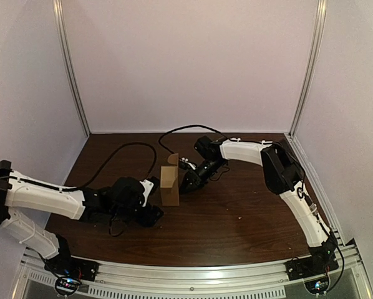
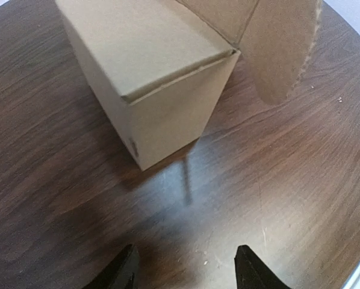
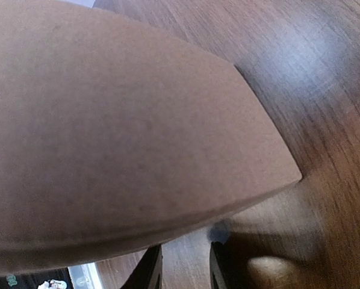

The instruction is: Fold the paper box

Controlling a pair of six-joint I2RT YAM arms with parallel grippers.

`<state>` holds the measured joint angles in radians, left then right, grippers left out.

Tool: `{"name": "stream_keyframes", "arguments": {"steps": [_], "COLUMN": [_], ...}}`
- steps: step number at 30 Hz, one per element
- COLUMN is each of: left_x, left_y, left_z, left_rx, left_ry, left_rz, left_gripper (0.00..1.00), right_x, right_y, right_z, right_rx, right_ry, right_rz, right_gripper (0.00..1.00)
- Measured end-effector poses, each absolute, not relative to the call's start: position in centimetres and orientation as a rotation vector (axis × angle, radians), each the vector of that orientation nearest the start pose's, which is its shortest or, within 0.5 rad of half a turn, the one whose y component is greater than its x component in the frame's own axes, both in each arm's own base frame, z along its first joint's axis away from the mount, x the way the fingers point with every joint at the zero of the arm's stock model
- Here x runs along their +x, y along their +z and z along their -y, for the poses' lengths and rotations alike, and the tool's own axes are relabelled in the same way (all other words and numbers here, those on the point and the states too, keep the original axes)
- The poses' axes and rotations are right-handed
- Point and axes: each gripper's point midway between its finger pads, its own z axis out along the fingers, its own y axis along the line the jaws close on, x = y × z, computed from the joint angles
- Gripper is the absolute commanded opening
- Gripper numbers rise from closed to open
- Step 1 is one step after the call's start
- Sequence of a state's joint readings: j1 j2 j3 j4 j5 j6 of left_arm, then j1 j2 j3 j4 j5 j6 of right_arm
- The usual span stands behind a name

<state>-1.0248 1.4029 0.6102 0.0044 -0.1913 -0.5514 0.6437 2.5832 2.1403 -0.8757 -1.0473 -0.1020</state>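
Near the middle of the dark wooden bench (image 1: 236, 218) the paper box (image 1: 169, 185) stands upright, its top flap (image 2: 282, 48) raised and open. Just left of the box, on the side toward the arm bases, the left hand (image 1: 153, 213) lies low over the wood, its fingers (image 2: 123, 271) spread apart and holding nothing, short of the box's corner. Against the box's right side sits the right hand (image 1: 188, 182). Cardboard fills its wrist view, and its fingers (image 3: 150, 268) look close together, though I cannot tell whether they pinch the box.
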Motion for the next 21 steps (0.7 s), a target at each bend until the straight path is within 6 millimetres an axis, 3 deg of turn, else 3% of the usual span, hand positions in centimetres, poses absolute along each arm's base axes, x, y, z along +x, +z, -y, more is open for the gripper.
{"name": "stream_keyframes", "arguments": {"steps": [2,3,5,6,10,13,15,17,21], "left_x": [21.0,20.8,20.9,21.1,23.5,28.8,32.6,35.6,37.6], "left_y": [8.4,9.6,12.8,14.5,19.6,21.6,21.8,20.8,17.2], "left_z": [27.9,27.1,25.8,25.3,24.6,24.5,25.1,26.0,27.9], "left_rx": [0.472,0.474,0.494,0.502,0.537,0.513,0.507,0.523,0.602], "left_ry": [-0.527,-0.516,-0.493,-0.481,-0.436,-0.397,-0.387,-0.394,-0.464], "left_rz": [-2.354,-2.334,-2.251,-2.202,-2.085,-2.120,-2.156,-2.197,-2.304], "left_gripper": [0.66,0.75,0.90,0.93,0.90,0.85,0.85,0.86,0.87], "right_x": [33.5,33.5,33.2,33.1,33.9,34.6,34.7,34.0,31.8], "right_y": [4.9,5.0,5.1,5.2,6.6,8.7,10.5,12.4,15.0], "right_z": [-43.6,-43.4,-42.7,-42.1,-39.0,-36.7,-35.2,-34.2,-33.3], "right_rx": [-1.188,-1.186,-1.188,-1.188,-1.150,-1.141,-1.145,-1.167,-1.223], "right_ry": [1.621,1.617,1.596,1.573,1.475,1.394,1.340,1.303,1.275], "right_rz": [-2.493,-2.497,-2.515,-2.526,-2.564,-2.545,-2.514,-2.472,-2.411], "right_gripper": [0.34,0.36,0.41,0.43,0.46,0.48,0.50,0.51,0.52]}}
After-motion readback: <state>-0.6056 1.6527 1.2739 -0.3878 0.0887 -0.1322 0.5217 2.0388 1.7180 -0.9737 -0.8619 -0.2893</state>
